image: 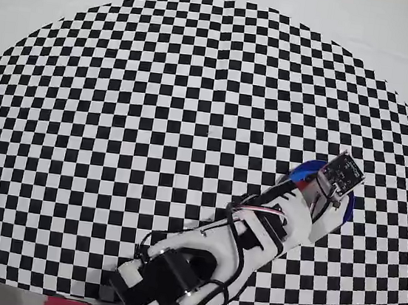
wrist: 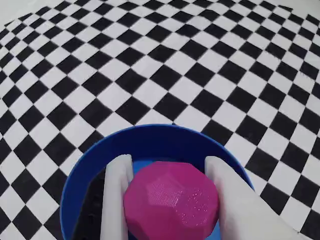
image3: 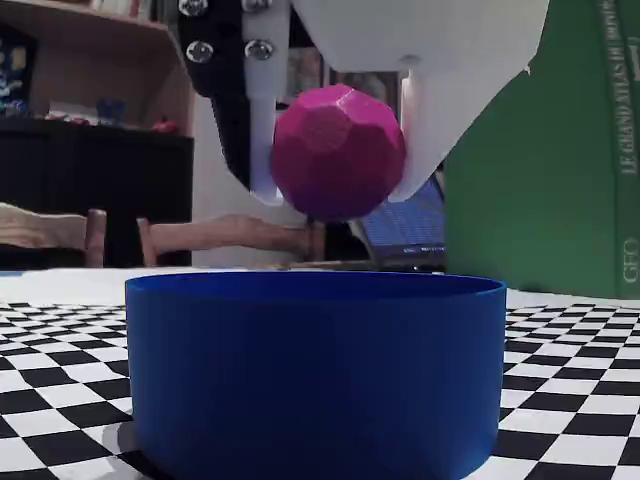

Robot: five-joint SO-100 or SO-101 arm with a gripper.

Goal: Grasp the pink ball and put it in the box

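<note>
A black-and-white checkered sheet [image: 156, 117] covers the tabletop. In the fixed view, wooden chairs [image3: 200, 238], a dark shelf unit [image3: 90, 165] and a green book [image3: 560, 180] stand behind.

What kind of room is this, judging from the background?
Probably a home room, not a lab: the fixed view shows wooden chairs, a wooden shelf unit and an open laptop behind the round blue tub.
</note>
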